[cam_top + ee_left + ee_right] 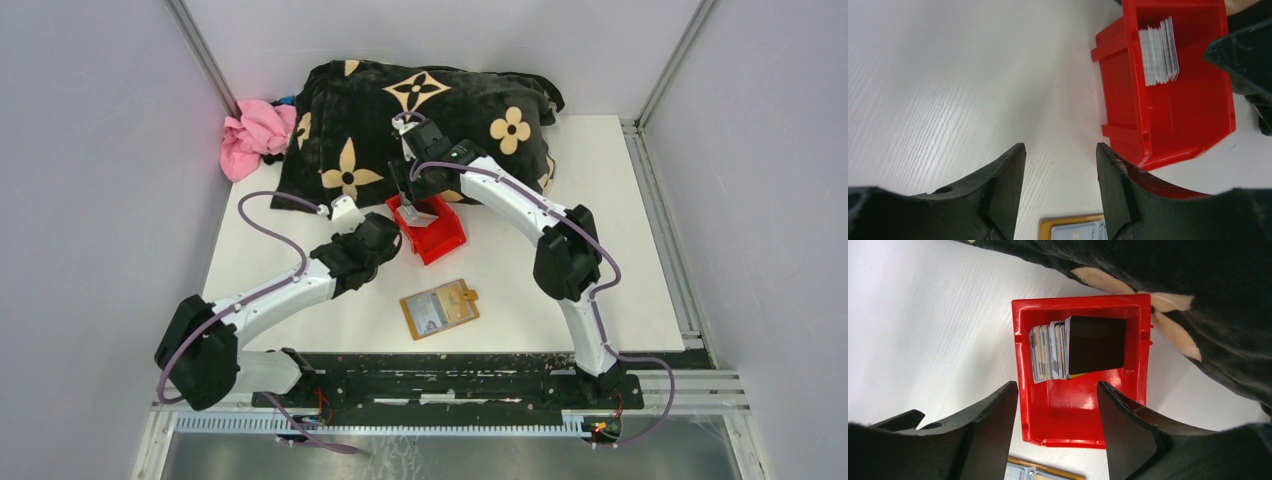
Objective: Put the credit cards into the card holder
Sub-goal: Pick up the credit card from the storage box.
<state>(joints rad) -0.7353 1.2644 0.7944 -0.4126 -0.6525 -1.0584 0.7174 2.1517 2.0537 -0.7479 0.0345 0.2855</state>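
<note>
Spread jaws of my right gripper (1058, 390) hang over cards (1048, 352) in the bin (1018, 340); left gripper (1060, 150) spread too, holder (438, 310) lies apart. Pickup step: next I'd descend and pinch one.

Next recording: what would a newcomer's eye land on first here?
The black blanket with tan flowers, heaped at the back, dominates. In front of it the red bin holds a stack of credit cards, with the right end effector open above it. The tan card holder lies nearer the arm bases.
</note>
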